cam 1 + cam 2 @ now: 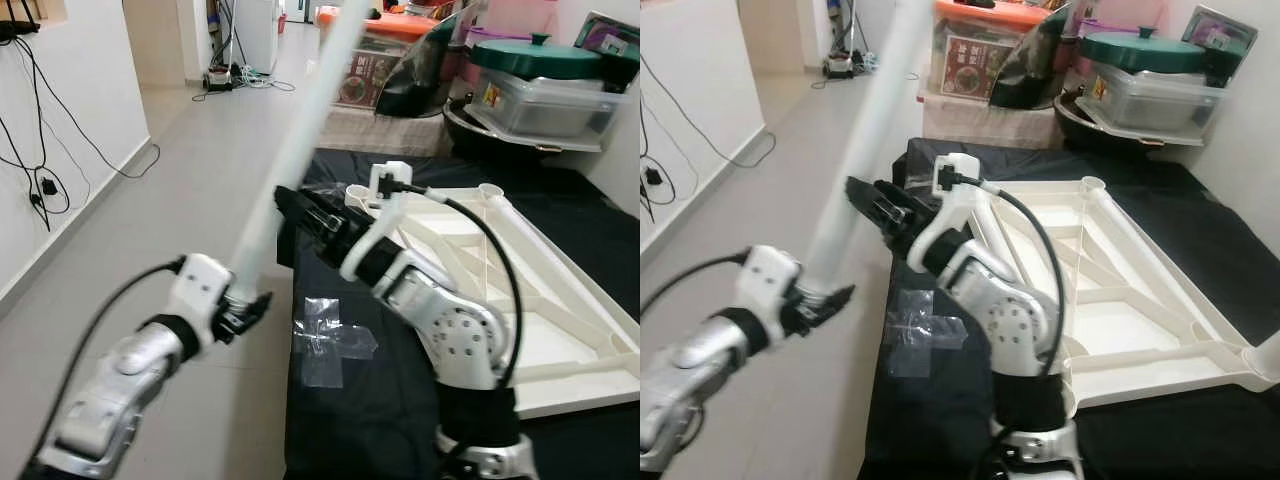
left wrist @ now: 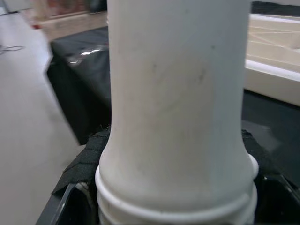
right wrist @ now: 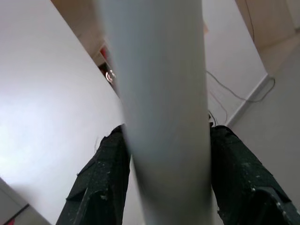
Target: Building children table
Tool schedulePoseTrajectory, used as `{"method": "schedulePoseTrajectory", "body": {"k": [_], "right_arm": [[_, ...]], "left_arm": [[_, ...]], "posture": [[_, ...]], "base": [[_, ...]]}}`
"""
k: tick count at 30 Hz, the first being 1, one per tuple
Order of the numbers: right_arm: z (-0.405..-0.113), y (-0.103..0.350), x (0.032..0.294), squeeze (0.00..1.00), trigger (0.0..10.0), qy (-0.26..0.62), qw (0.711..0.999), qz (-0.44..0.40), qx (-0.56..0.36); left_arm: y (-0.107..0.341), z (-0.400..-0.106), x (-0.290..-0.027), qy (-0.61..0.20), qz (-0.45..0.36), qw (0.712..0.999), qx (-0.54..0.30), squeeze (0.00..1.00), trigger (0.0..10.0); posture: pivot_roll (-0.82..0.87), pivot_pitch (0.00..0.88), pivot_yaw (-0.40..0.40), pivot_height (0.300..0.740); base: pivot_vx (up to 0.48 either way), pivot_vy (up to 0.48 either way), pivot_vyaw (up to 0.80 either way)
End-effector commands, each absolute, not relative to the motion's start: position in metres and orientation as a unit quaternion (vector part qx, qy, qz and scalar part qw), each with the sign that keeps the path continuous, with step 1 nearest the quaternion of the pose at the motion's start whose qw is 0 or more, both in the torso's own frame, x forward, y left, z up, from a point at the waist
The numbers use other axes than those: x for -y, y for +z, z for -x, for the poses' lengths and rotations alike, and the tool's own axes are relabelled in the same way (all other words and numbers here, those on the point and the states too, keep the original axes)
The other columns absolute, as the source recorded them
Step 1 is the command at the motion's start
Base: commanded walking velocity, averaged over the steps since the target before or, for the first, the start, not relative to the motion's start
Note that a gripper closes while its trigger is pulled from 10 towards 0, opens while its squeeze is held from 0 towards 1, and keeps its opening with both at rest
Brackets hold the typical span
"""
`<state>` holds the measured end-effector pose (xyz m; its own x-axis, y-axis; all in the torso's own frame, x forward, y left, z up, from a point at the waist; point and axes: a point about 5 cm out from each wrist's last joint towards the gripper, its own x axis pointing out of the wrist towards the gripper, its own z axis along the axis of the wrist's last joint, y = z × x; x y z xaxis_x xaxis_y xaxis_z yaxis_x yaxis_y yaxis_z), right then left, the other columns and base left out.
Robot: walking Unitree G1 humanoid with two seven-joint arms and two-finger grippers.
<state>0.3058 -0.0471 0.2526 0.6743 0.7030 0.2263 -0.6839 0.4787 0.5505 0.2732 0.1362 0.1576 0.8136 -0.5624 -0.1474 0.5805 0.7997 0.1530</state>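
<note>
A long white table leg (image 1: 292, 150) slants up from lower left to upper right, blurred. My left gripper (image 1: 243, 306) is shut on its ringed lower end (image 2: 176, 197). My right gripper (image 1: 288, 208) reaches across from the right at mid-height; its black fingers (image 3: 105, 178) press on either side of the leg (image 3: 164, 117). The white table top (image 1: 565, 335) lies upside down on a black cloth (image 1: 390, 420) to the right, ribs and corner sockets (image 1: 490, 190) facing up.
Strips of clear tape are stuck crosswise on the cloth near its left edge. Stacked storage boxes and a green-lidded pot (image 1: 545, 75) stand behind the table top. Tiled floor (image 1: 170, 200) stretches to the left, with a white wall and hanging cables (image 1: 40, 185).
</note>
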Motion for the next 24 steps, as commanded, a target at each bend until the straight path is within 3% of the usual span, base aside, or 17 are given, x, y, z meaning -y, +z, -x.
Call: {"method": "schedulePoseTrajectory", "body": {"k": [1, 7, 14, 15, 18, 24], "right_arm": [[-0.305, 0.252, 0.043, 0.00, 10.0, 0.400, 0.856, -0.328, -0.015], [-0.299, 0.257, 0.035, 0.00, 10.0, 0.411, 0.855, -0.316, -0.002], [-0.300, 0.251, 0.035, 0.00, 10.0, 0.394, 0.861, -0.320, -0.021], [-0.300, 0.250, 0.034, 0.00, 9.4, 0.396, 0.861, -0.317, -0.023], [-0.299, 0.247, 0.031, 0.00, 10.0, 0.396, 0.866, -0.305, -0.029], [-0.301, 0.242, 0.030, 0.00, 10.0, 0.379, 0.880, -0.285, -0.024]], "left_arm": [[0.156, -0.275, -0.130, -0.304, -0.110, 0.945, -0.046, 0.00, 0.0], [0.157, -0.285, -0.128, -0.279, -0.127, 0.951, -0.036, 0.00, 0.0], [0.146, -0.276, -0.120, -0.320, -0.156, 0.933, -0.049, 0.00, 0.0], [0.145, -0.273, -0.118, -0.326, -0.159, 0.930, -0.051, 0.00, 0.0], [0.144, -0.271, -0.117, -0.334, -0.166, 0.926, -0.054, 0.00, 0.0], [0.141, -0.267, -0.114, -0.350, -0.177, 0.918, -0.063, 0.00, 0.0]], "posture": [[0.09, 0.000, -0.094, 0.740], [0.09, 0.000, -0.098, 0.740], [0.08, 0.000, -0.098, 0.740], [0.08, 0.000, -0.098, 0.740], [0.08, 0.000, -0.099, 0.740], [0.09, 0.000, -0.101, 0.740]], "base": [[0.000, 0.000, 0.00], [0.000, 0.000, 0.00], [0.000, 0.000, 0.00], [0.000, 0.000, 0.00], [0.000, 0.000, 0.00], [0.000, 0.000, 0.00]]}}
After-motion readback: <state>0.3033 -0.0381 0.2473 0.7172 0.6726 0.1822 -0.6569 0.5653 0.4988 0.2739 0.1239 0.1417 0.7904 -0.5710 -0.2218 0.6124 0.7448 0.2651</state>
